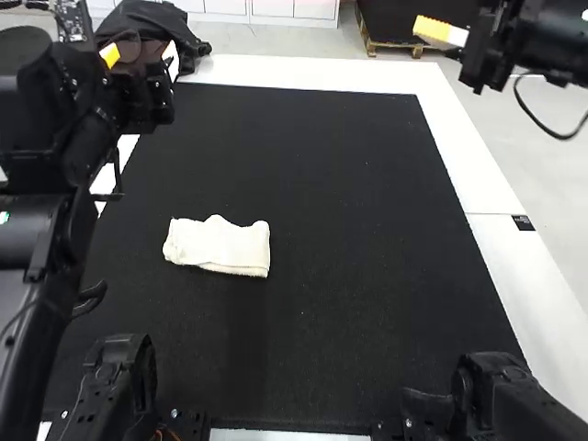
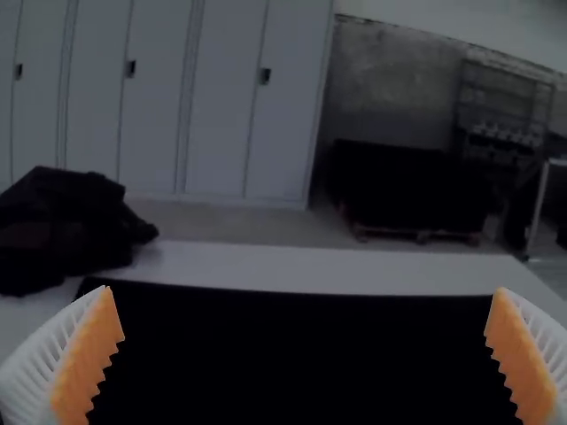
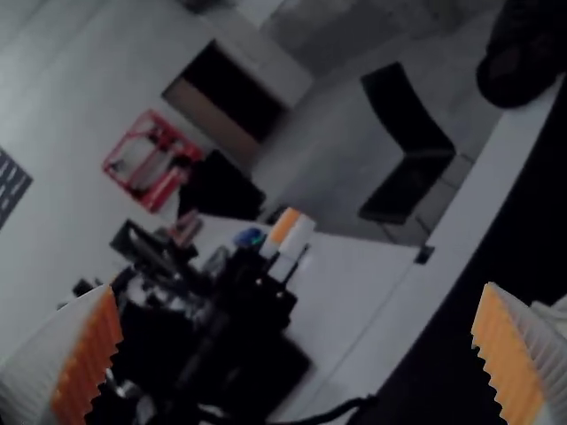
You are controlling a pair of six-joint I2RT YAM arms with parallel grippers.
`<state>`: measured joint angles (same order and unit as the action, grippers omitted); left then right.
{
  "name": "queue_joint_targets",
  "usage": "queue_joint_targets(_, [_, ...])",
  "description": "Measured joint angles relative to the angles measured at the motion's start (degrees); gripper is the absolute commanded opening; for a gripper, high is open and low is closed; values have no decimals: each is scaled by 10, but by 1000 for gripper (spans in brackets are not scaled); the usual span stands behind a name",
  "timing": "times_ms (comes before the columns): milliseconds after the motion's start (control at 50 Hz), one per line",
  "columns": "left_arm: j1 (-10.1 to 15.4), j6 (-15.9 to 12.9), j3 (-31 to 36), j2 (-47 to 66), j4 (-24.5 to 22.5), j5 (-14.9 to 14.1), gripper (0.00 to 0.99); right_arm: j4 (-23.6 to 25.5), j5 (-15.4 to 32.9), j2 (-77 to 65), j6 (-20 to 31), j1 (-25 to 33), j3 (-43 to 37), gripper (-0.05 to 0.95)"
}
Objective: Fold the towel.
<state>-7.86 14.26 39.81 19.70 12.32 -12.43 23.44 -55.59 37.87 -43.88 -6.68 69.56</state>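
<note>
Towel lies as a compact, layered strip left of the middle of the black mat, its folding apparently finished, with at most the wavy far edge left to straighten. The left gripper, toward the mat's far left corner, and the right gripper, out past its far right corner, both have widely spread, empty fingers.

- I'm seeing matte black housings on my left arm, a green spot marking it.
- A thin black cable is looping off my black right arm.
- My left gripper and right gripper are showing white ribbed fingers, sawtoothed orange pads.
</note>
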Motion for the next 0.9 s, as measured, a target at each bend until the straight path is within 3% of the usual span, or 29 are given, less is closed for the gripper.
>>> queue_joint_targets(380, [0, 2, -30, -125, 5, 0, 959, -30, 21, -125, 25, 52, -59, 918])
queue_joint_targets(760, [0, 2, -32, -183, -3, 1, 961, -35, 27, -189, 19, 62, -88, 918])
queue_joint_targets(900, [0, 0, -42, -195, -8, 4, 961, -73, 31, -233, 16, 83, -98, 918])
